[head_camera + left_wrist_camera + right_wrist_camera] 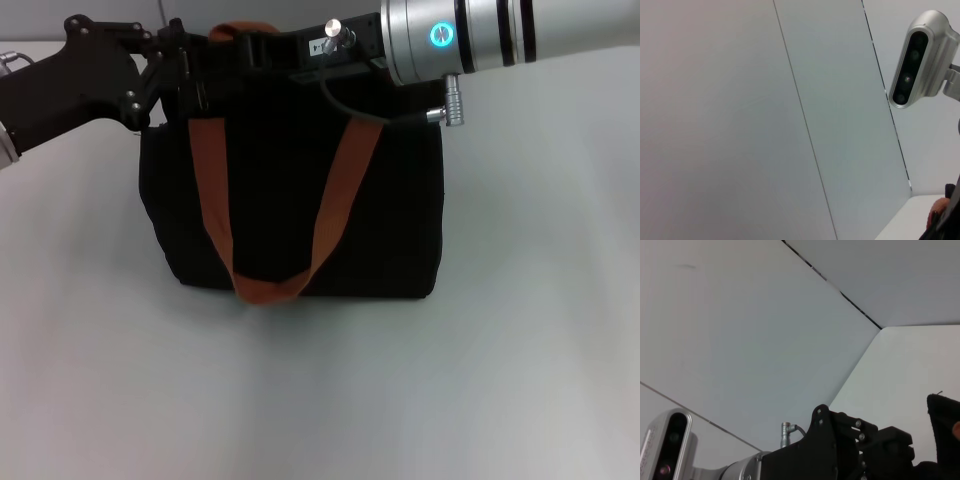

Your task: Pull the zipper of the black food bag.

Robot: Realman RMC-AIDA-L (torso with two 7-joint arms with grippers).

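The black food bag (290, 200) stands upright on the white table, and one orange-brown strap loop hangs down its front. My left gripper (183, 68) reaches in from the left and sits at the bag's top left corner. My right gripper (245, 45) comes in from the right along the bag's top edge, close to the left gripper. The zipper is hidden behind both grippers. The right wrist view shows the left gripper (860, 445) beside a black corner of the bag (945, 425). The left wrist view shows only a sliver of bag and strap (940, 217).
The white table (320, 400) stretches in front of and beside the bag. A grey panelled wall (765, 120) stands behind. The right arm's silver wrist camera (920, 60) shows in the left wrist view, and the left arm's wrist camera (665, 445) shows in the right wrist view.
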